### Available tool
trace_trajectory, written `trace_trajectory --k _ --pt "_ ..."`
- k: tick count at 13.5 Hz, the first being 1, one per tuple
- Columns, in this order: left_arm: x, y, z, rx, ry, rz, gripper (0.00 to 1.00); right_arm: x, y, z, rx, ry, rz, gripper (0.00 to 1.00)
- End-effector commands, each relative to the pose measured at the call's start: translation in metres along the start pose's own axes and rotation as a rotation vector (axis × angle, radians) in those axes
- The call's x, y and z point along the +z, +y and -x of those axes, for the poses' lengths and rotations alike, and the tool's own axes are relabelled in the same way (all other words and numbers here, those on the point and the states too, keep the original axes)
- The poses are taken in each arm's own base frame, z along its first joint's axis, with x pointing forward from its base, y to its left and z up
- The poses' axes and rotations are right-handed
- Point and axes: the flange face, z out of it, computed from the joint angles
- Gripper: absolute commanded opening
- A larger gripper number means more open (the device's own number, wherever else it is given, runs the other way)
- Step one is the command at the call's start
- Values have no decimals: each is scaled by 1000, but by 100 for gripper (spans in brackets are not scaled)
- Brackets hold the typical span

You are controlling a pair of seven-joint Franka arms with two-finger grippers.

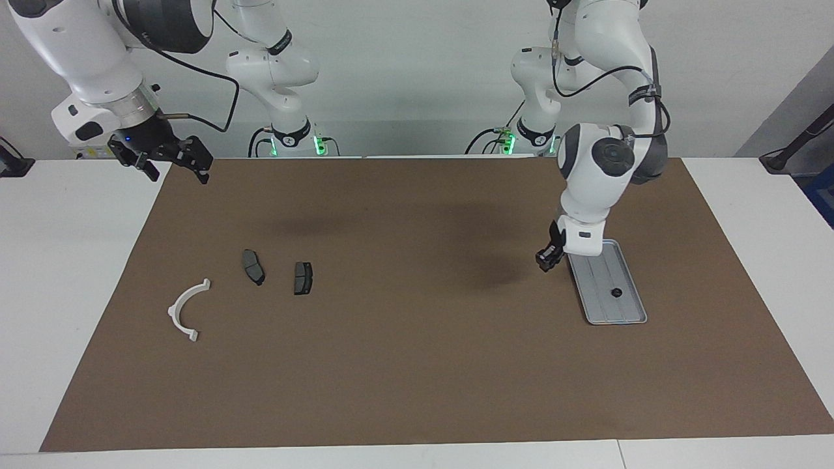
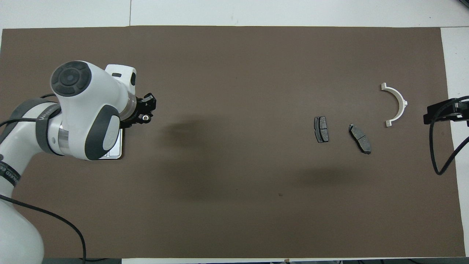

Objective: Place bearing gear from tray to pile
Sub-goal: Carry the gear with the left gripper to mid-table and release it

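Carry step, by my read. Left gripper is up over the brown mat just beside the tray, fingertips clamped on a small ring-like part I take for the bearing gear. One small dark part lies on the tray.

Next move calls for a long traverse to the pile toward the right arm's end: white bracket and two brake pads, well apart from the tray.

Right gripper waits over the mat's edge, fingers apart, nothing in them.

White table, plain pale wall.
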Motion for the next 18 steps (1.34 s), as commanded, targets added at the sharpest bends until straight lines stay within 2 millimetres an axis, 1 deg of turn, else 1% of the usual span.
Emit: trace_trajectory --k 1,2,3,4,6,7,8,9,10,11,14,18 --pt "-5 46 23 -96 0 17 0 2 6 3 -18 12 -14 100" --pt "-1 72 44 -108 -11 22 0 3 7 3 -20 10 -14 100" --pt "9 99 64 -140 -15 22 0 4 11 3 -23 10 -14 100" --pt "17 116 78 -158 -12 28 0 4 16 3 -26 9 -15 100" --pt "49 139 110 -150 -14 21 0 5 22 3 -34 10 -15 100" --pt "50 144 111 -161 -2 59 0 9 22 3 -34 9 -16 100" --pt "53 149 117 -166 -3 74 0 9 22 0 -37 27 -14 100" --pt "70 155 130 -150 -8 61 0 9 22 -1 -37 39 -13 100" --pt "86 158 138 -149 -11 40 0 11 20 -2 -37 36 -13 100" --pt "93 158 140 -148 -13 27 0 12 19 -1 -37 30 -14 100" --pt "92 160 141 -151 -15 43 0 13 18 -1 -38 32 -14 100" --pt "97 158 145 -148 -14 39 0 17 15 -6 -41 40 -11 100"
